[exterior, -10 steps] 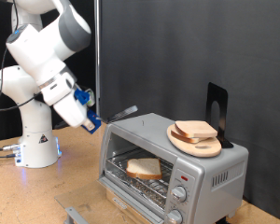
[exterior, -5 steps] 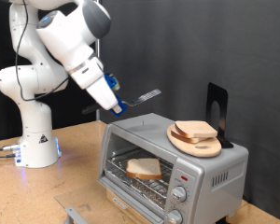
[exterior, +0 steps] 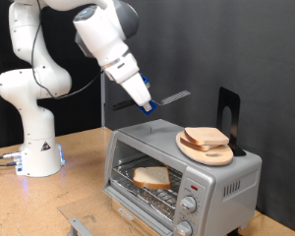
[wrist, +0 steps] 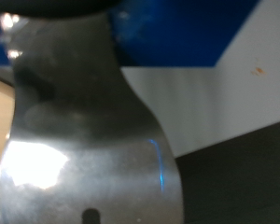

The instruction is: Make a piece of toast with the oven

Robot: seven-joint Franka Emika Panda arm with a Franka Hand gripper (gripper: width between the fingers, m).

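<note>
Toast (exterior: 151, 177) lies flat on the wire rack (exterior: 146, 189) inside the silver toaster oven (exterior: 221, 177), whose glass door (exterior: 88, 224) is dropped open toward the exterior view's bottom left. The pale slice with its tan crust sits toward the front of the cavity, apart from the oven walls.

Above the oven, the white Franka arm (exterior: 103, 34) reaches in from the exterior view's upper left, its gripper (exterior: 147, 102) hanging over the oven's top, clear of it. A flat metal spatula (exterior: 170, 99) juts from the gripper toward the exterior view's right, its blade roughly level and in mid-air, touching nothing. In the wrist view the spatula (wrist: 84, 140) fills most of the picture as a broad, shiny, curved blade. The fingers themselves are hidden behind blue fittings, so it cannot be told how far apart they stand, but they pinch the handle.

On the oven's roof, at the exterior view's right, a round wooden plate (exterior: 193, 152) carries two more bread slices (exterior: 206, 138), stacked and overlapping. Behind the plate stands a black bracket (exterior: 228, 110). Two round knobs (exterior: 190, 205) sit on the oven's front panel below a red mark (exterior: 194, 184). The oven rests on a wooden table (exterior: 49, 202).
</note>
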